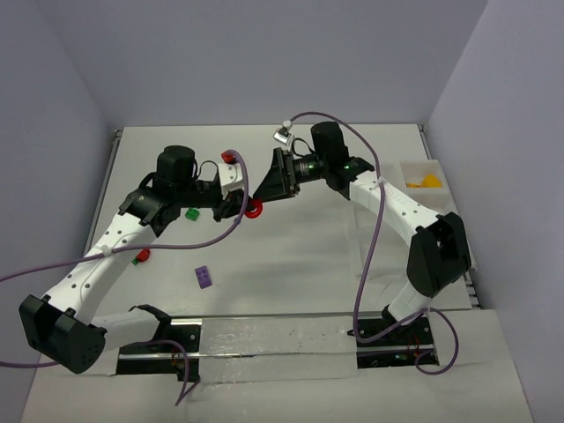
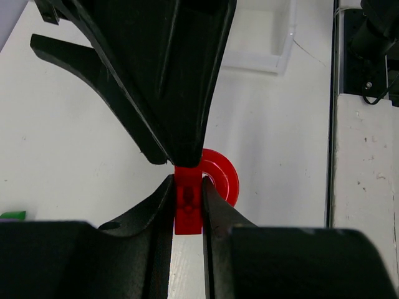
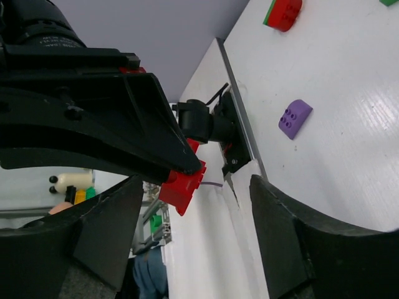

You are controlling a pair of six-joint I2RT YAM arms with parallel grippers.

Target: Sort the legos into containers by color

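My left gripper (image 1: pixel 238 203) is shut on a small red brick (image 2: pixel 188 202) and holds it above the table's middle. In the right wrist view the same red brick (image 3: pixel 182 184) sits at the left fingers' tips, between my right gripper's spread fingers. My right gripper (image 1: pixel 264 185) is open and faces the left one, its jaws on either side of the brick without touching it. A red ring-shaped piece (image 2: pixel 221 175) shows just behind the brick. The white tray (image 1: pixel 425 166) stands at the right edge with yellow-orange bricks (image 1: pixel 429 181) in one compartment.
Loose on the table are a green brick (image 1: pixel 190 214), a red-and-green brick (image 1: pixel 139 257) and a purple brick (image 1: pixel 204 277). The purple brick (image 3: pixel 294 118) and the red-and-green brick (image 3: pixel 283 12) also show in the right wrist view. The tray's corner (image 2: pixel 262 59) shows in the left wrist view.
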